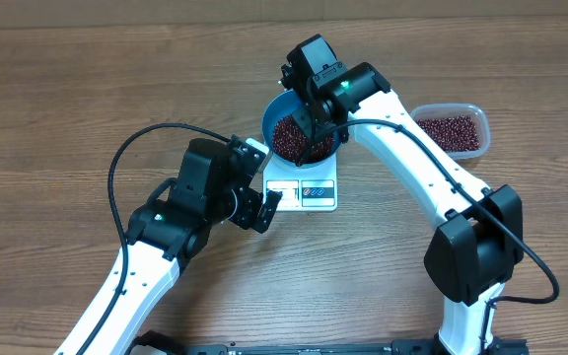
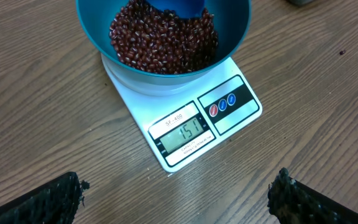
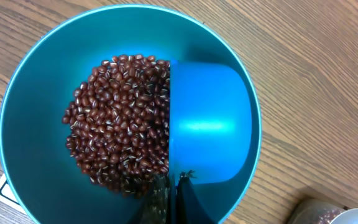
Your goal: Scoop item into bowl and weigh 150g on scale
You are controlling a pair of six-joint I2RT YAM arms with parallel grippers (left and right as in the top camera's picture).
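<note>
Hovering over the bright blue bowl [image 3: 36, 81], the right gripper [image 3: 175, 184] has its dark fingers [image 3: 160, 202] pinched tight together at the near edge of a small blue scoop [image 3: 211, 124]. They appear to grip it there, though the handle itself is hidden between them. The scoop sits inside the bowl on the right-hand side as the wrist camera sees it. It is turned dome-up, with its straight edge against the heap.

Small glossy red-brown beans [image 3: 117, 124] fill the bottom and the other side of the bowl, piled right up against the scoop. The bowl stands on the white kitchen scale [image 2: 143, 93] and overhangs it, so only the front strip of the scale shows. On that strip the display window [image 2: 184, 133] reads 151. Beside the window is a dark panel with three round buttons [image 2: 223, 104].

Above the wooden table [image 1: 67, 99] near the scale's front left corner, the left gripper [image 2: 178, 185] holds nothing. Its fingers [image 2: 55, 202] are spread wide, one at each lower corner of its own camera view, with bare wood between them. It is near the scale and does not touch it.

Off to the right arm's side, well apart from the scale, a clear plastic tub [image 1: 476, 110] holds more of the same beans.
</note>
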